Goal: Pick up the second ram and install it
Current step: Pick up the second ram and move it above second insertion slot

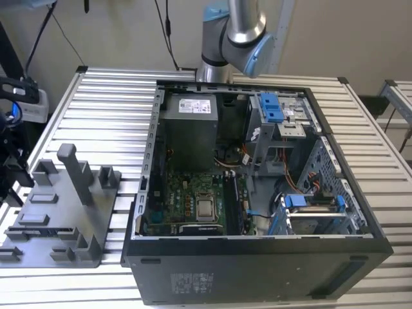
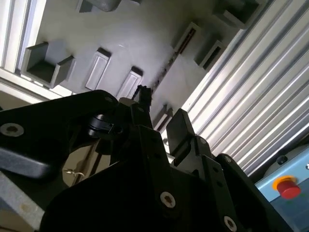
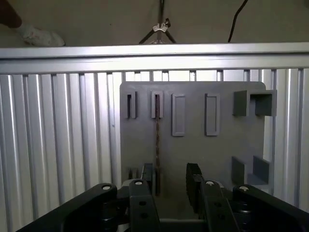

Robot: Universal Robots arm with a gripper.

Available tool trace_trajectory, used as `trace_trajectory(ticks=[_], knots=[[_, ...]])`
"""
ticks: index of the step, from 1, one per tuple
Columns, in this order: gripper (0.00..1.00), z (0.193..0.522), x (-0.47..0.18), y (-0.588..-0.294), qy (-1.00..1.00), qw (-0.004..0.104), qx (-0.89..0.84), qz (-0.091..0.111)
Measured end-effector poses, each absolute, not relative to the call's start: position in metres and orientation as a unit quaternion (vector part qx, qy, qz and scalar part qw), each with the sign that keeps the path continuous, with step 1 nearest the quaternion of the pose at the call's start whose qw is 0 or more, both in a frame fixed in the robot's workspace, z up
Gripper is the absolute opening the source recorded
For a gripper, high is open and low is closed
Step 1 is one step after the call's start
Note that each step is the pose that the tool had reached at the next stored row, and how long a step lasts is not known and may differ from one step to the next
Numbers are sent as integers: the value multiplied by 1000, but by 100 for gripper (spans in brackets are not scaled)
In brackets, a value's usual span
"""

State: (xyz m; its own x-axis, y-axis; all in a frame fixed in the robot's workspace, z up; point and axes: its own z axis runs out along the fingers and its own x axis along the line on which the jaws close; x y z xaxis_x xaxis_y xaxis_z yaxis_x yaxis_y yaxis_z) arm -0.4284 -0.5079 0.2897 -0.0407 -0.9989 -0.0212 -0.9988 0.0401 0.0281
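Hovering with the gripper [image 3: 170, 180] parted and empty over the grey tray [image 1: 64, 220], lower left of the exterior view. Facing the second ram [image 3: 157, 140], upright on edge in a tray slot. Probably light, stiff, fragile; best pinched across its flat faces near mid-length.

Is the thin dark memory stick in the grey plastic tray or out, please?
In: the thin dark memory stick stands on edge in a slot of the grey plastic tray.

On the surface [image 1: 109, 96], the tray [image 1: 61, 222] lies at the exterior view's lower left, the computer case [image 1: 257, 270] just beside it at centre and right, the arm [image 1: 235, 32] behind the case, while the second ram [image 3: 157, 140] stands in the tray.
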Motion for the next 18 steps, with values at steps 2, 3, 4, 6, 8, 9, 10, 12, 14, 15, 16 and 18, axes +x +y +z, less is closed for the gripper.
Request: trace_trajectory(ticks=[2, 3, 4, 6, 8, 9, 10, 12, 14, 15, 16, 18], knots=[[42, 286, -428, -509, -721, 2, 693, -18], [42, 284, -428, -510, -721, 2, 693, -17], [42, 282, -428, -511, -721, 2, 693, -17], [42, 279, -428, -512, -720, 2, 693, -17], [42, 275, -428, -512, -720, 2, 694, -17], [42, 273, -428, -513, -720, 2, 694, -17], [42, 271, -428, -513, -720, 2, 694, -17], [42, 268, -428, -514, -719, 2, 695, -17], [42, 264, -428, -514, -719, 2, 695, -17], [42, 262, -428, -515, -718, 2, 695, -17], [42, 261, -428, -515, -718, 2, 696, -17], [42, 257, -428, -516, -717, 2, 696, -17]])
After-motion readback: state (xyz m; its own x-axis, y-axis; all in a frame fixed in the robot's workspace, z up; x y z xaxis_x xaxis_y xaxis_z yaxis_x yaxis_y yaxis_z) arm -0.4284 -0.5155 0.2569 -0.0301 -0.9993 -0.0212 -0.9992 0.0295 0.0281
